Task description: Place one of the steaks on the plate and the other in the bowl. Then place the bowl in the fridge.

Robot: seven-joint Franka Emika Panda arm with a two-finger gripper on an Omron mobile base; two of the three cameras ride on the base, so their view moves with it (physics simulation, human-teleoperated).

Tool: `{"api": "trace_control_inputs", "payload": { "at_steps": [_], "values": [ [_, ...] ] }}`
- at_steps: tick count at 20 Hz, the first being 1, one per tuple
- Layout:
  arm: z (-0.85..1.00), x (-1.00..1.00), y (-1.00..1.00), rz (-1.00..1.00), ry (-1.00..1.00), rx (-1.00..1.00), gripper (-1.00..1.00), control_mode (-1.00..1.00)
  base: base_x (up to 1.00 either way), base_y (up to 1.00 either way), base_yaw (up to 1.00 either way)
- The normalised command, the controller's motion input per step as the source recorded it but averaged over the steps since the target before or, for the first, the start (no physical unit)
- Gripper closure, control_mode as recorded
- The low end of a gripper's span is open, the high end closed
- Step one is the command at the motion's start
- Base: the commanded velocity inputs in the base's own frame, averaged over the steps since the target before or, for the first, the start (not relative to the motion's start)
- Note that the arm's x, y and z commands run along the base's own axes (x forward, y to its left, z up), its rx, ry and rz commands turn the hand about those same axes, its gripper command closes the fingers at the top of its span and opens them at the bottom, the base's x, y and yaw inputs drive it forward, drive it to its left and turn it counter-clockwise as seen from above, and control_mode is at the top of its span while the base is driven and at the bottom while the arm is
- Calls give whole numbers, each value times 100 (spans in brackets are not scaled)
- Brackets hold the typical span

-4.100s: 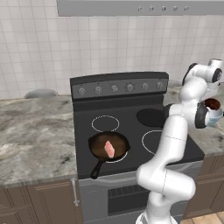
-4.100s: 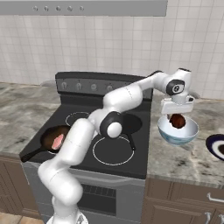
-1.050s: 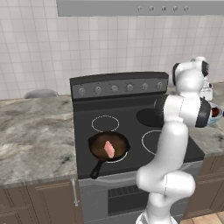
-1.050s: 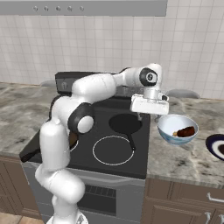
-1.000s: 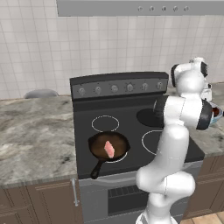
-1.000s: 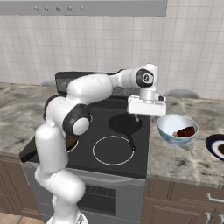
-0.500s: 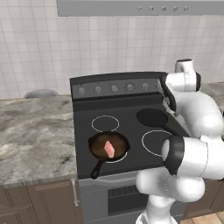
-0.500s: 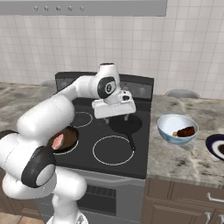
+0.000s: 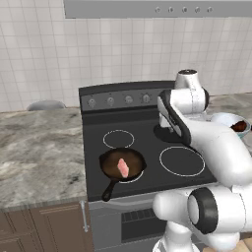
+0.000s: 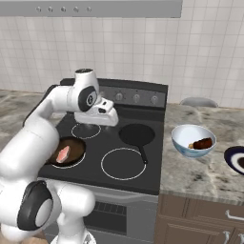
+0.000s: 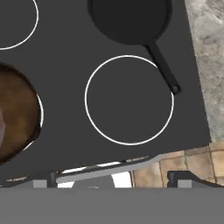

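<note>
Above the black stove (image 10: 95,157), over its front burners, hangs my gripper (image 10: 101,116) — jaws spread wide, nothing between them.

Stove top: four white burner rings on flat black glass; a knob panel along the back; oven door with a grey bar handle below. In the hand view I look down on a front ring, with the empty black skillet (image 11: 129,19) behind it, its long handle pointing toward the stove's front edge.

Front burner on my left side: a dark brown pan (image 9: 121,167) holding the pale pink steak (image 9: 122,168), lying flat near its middle.

Counter to my right, grey-brown mottled stone (image 10: 190,167): the bowl (image 10: 193,140), white inside, blue-grey outside, standing upright just past the stove's edge. The dark reddish-brown steak (image 10: 200,143) lies inside it. Further right, near the frame edge, the dark plate (image 10: 236,158) — partly cut off.

Counter to my left (image 9: 34,147): same stone, with a grey rounded lid-like object (image 9: 45,105) at the wall.

Room: white tiled wall, grey hood with buttons overhead, brown wooden cabinets under the counters.
</note>
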Motion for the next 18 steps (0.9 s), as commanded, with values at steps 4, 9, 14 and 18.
{"api": "trace_control_inputs", "payload": {
  "at_steps": [4, 9, 14, 18],
  "values": [
    [-2, 7, 100, -46, -12, 13, -100, -100, 0, 0, 0],
    [-42, 0, 100, -18, 0, 2, -100, -100, 0, 0, 0],
    [-16, 9, 68, 10, -1, 3, -100, -100, 0, 0, 0],
    [-18, 66, 18, 27, -3, 7, -100, -100, 0, 0, 0]
  ]
}}
